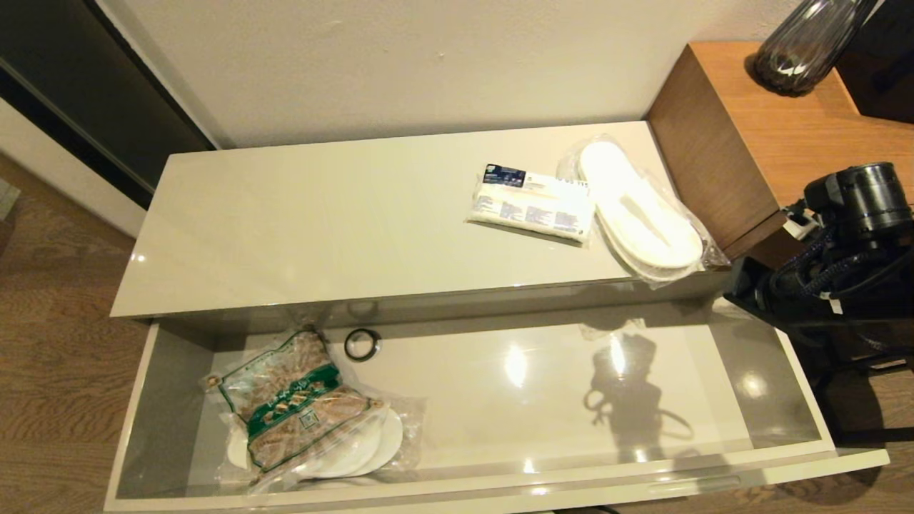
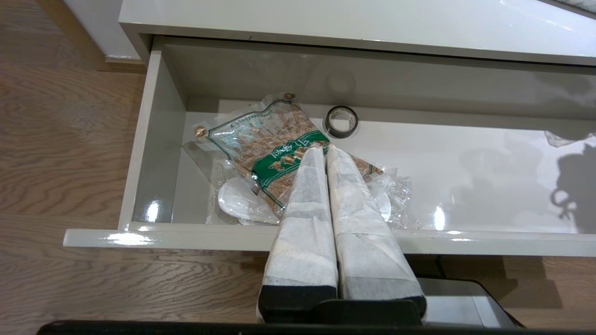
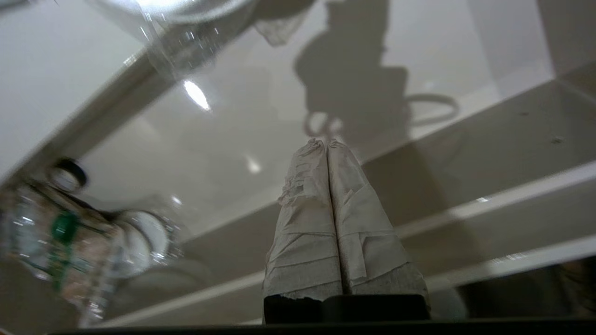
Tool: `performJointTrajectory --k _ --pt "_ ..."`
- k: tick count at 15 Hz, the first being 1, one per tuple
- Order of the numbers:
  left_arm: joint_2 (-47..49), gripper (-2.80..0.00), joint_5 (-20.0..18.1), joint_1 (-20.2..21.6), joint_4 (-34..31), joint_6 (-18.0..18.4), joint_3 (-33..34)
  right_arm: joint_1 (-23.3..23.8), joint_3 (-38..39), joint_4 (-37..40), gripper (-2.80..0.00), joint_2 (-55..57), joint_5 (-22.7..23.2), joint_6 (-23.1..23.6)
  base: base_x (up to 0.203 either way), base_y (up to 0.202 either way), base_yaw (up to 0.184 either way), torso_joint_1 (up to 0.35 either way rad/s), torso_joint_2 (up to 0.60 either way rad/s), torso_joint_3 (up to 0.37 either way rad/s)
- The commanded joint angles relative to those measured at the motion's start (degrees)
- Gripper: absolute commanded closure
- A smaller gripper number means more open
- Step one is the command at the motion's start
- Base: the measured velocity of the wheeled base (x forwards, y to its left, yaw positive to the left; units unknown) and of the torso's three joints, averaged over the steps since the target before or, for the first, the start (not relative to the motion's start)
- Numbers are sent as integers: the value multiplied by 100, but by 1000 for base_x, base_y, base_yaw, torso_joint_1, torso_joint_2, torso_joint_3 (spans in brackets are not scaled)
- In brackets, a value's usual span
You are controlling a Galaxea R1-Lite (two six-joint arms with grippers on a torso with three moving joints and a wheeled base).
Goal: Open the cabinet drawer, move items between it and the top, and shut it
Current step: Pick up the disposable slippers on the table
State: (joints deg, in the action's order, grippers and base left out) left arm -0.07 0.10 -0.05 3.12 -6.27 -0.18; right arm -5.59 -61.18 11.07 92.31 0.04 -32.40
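The cabinet drawer (image 1: pixel 500 487) stands pulled out below the cream top (image 1: pixel 321 221). At its left end a crinkly bag with a green band (image 1: pixel 293 407) lies across white slippers in plastic (image 1: pixel 375 446). On the top's right part rest a white packet with a blue label (image 1: pixel 532 205) and another pair of wrapped slippers (image 1: pixel 643 214). My left gripper (image 2: pixel 324 148) is shut and empty, held over the drawer's front rim (image 2: pixel 186 236), in line with the bag (image 2: pixel 265 149). My right gripper (image 3: pixel 326 142) is shut and empty by the drawer's right end.
A small black ring (image 1: pixel 362 345) lies at the drawer's back wall, near the bag. The brown wooden desk (image 1: pixel 750 121) with a dark glass vase (image 1: pixel 807 43) stands to the right of the cabinet. My right arm (image 1: pixel 842 250) hangs beside it. Wood floor surrounds the cabinet.
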Motion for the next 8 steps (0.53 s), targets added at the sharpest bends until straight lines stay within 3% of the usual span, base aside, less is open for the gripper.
performJointTrajectory --k 1,8 --pt "7 0 8 -4 4 -6 1 -92 -355 308 -280 156 -312 89 0 0 0 0 0 0" --pt "7 0 -1 -4 4 -6 1 -287 -590 -842 -280 1005 -1018 210 0 0 0 0 0 0"
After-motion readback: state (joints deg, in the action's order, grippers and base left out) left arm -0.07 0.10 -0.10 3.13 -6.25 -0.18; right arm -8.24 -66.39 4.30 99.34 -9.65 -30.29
